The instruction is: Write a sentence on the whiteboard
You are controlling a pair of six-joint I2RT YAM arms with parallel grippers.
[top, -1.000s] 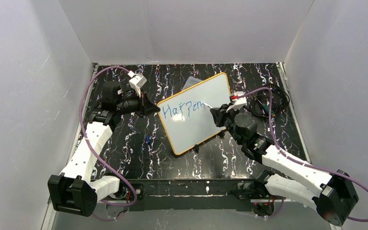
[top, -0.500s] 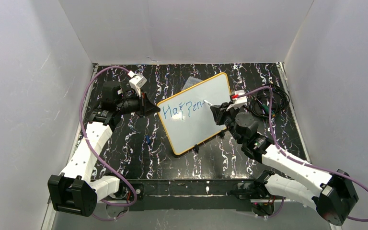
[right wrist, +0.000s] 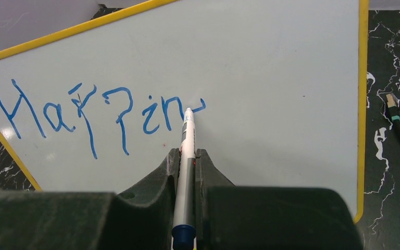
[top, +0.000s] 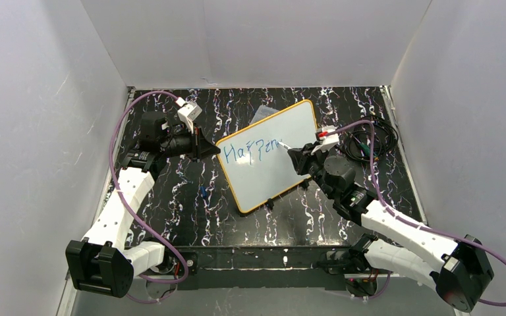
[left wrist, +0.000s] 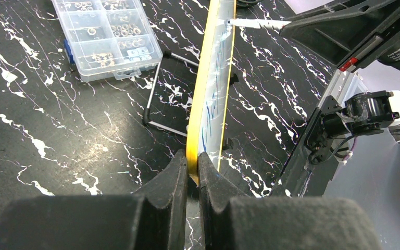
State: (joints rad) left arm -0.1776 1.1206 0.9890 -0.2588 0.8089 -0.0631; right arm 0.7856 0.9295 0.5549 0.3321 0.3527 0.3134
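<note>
The whiteboard with its orange-yellow frame stands tilted on a wire stand mid-table; it also shows in the left wrist view and the right wrist view. My left gripper is shut on the board's left frame edge. My right gripper is shut on a white marker with a blue end, its tip touching the board. The sentence in blue reads "Happin" with a short stroke after it, in one line; in the top view the sentence shows too.
A clear plastic compartment box with small parts lies behind the board. The wire stand props the board from behind. A coil of black cable lies at the right. White walls close in the table on three sides.
The marker tip has moved a little to the left and added a short blue stroke after "Happin". The left arm and the board have not moved.
</note>
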